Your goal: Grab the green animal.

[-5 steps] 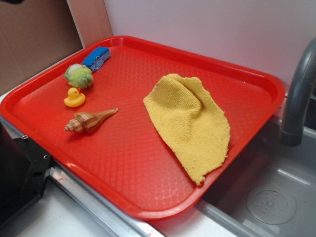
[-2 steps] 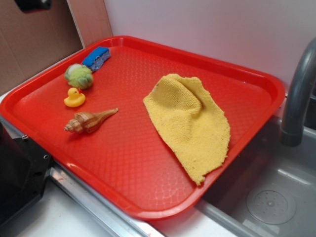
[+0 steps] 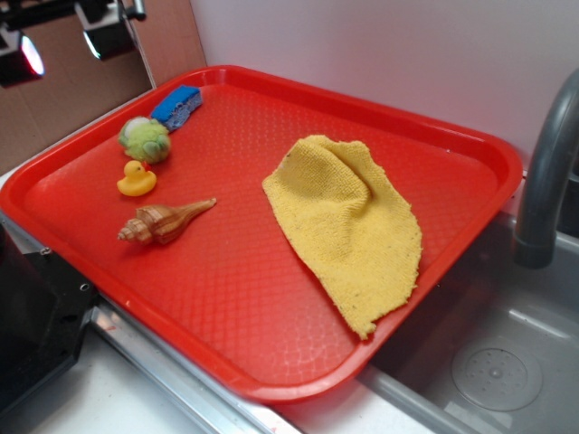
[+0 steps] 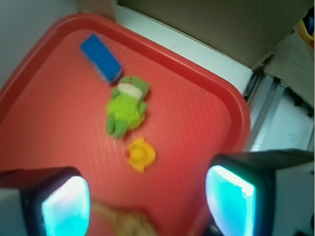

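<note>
The green animal (image 3: 144,138) is a fuzzy light-green plush lying near the far left corner of the red tray (image 3: 434,117). The wrist view shows the green animal (image 4: 127,106) from above, well ahead of the fingers. My gripper (image 3: 63,41) hangs high at the top left, above and left of the plush. It is open, with nothing between its two glowing pads (image 4: 66,206). In the wrist view my gripper (image 4: 147,206) is over the tray's edge near the seashell.
A blue sponge (image 3: 176,106) lies just behind the plush. A yellow rubber duck (image 3: 137,179) and a tan striped seashell (image 3: 163,221) sit in front of it. A yellow cloth (image 3: 348,221) covers the tray's middle right. A grey faucet (image 3: 547,172) and sink (image 3: 498,362) are at right.
My gripper has come into the exterior view at the top left, moving down and right. The things on the tray have not moved.
</note>
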Action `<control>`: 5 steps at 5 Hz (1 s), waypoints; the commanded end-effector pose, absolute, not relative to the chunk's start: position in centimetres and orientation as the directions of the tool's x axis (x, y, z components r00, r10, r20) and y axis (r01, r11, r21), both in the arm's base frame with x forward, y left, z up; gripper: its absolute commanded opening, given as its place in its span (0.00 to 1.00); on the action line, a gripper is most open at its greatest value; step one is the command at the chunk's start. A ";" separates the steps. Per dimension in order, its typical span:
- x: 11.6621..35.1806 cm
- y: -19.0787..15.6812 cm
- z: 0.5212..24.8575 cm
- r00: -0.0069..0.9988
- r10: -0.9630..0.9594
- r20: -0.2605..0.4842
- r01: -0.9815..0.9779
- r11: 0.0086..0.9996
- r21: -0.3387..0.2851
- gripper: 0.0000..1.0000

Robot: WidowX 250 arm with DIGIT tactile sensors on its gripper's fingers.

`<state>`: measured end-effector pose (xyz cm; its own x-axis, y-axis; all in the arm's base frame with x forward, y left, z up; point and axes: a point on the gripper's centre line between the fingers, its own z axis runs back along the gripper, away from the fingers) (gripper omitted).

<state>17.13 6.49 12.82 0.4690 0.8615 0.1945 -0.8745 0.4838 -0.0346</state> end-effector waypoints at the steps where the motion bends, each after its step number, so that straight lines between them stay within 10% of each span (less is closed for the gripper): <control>1: 18.3 9.6 8.8 0.277 0.899 0.340 -0.954 0.300 -0.017 1.00; 5: 22.2 11.2 3.1 0.261 0.901 0.346 -0.945 0.311 -0.097 1.00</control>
<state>21.97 10.38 1.99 0.2799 0.9027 0.3269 -0.9475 0.3145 -0.0572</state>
